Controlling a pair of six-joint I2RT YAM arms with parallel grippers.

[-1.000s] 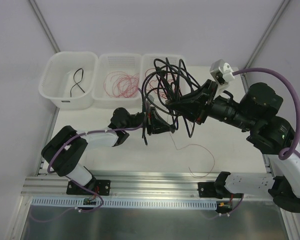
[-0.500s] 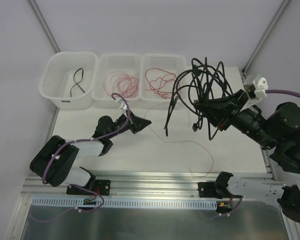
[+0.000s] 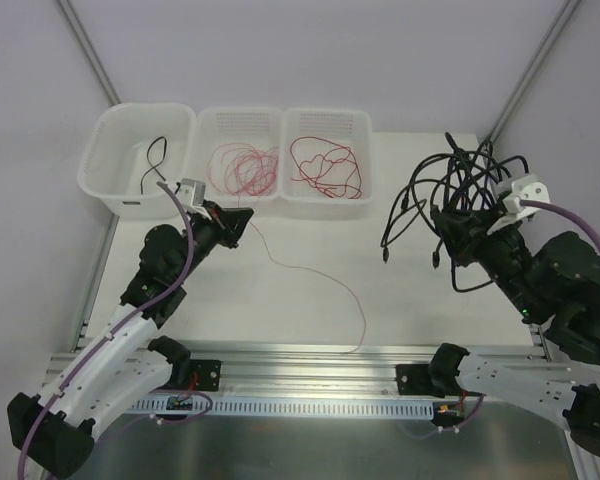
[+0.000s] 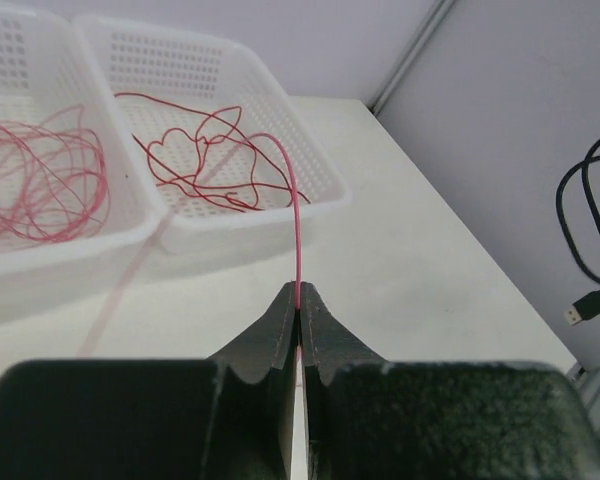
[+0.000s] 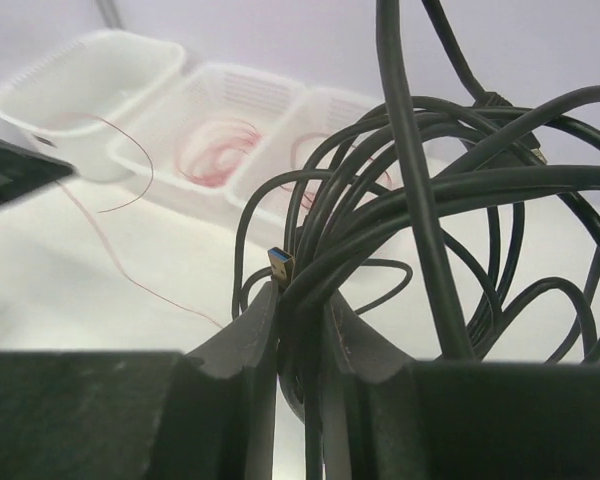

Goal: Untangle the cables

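**On the white table: one red wire held apart from the black bundle, ready for sorting**

At the near edge, toward 5 o'clock in the top view, the free tail of a thin red wire (image 4: 298, 255) lies on the table (image 3: 280, 310), just short of the metal rail (image 3: 280, 360). From there the wire runs across the surface to the left gripper (image 4: 298, 292) at 9 o'clock, whose fingers are pinched tight on its other end.

At 3 o'clock the right gripper (image 5: 300, 300) is clamped on a knot of black cables (image 5: 500, 185) held above the table. A blue-tongued plug (image 5: 280, 265) stands just above its fingertips, and other plug ends dangle toward the centre. Wire and bundle are well apart.

Along the far edge, from 10 to 12 o'clock, stand:
- a tub (image 3: 130, 205) holding a short black cable (image 3: 157, 165);
- a middle basket (image 3: 240, 112) of pinkish-red coils (image 3: 245, 165);
- an end basket (image 3: 325, 207) of darker red wire (image 3: 325, 165).

The step in hand appears to be depositing the separated red wire. The next move likely calls for carrying the pinched end over a basket, high enough for the trailing tail to clear the rim, then releasing. Which basket matches its shade cannot be told for certain. The black knot remains to be worked.
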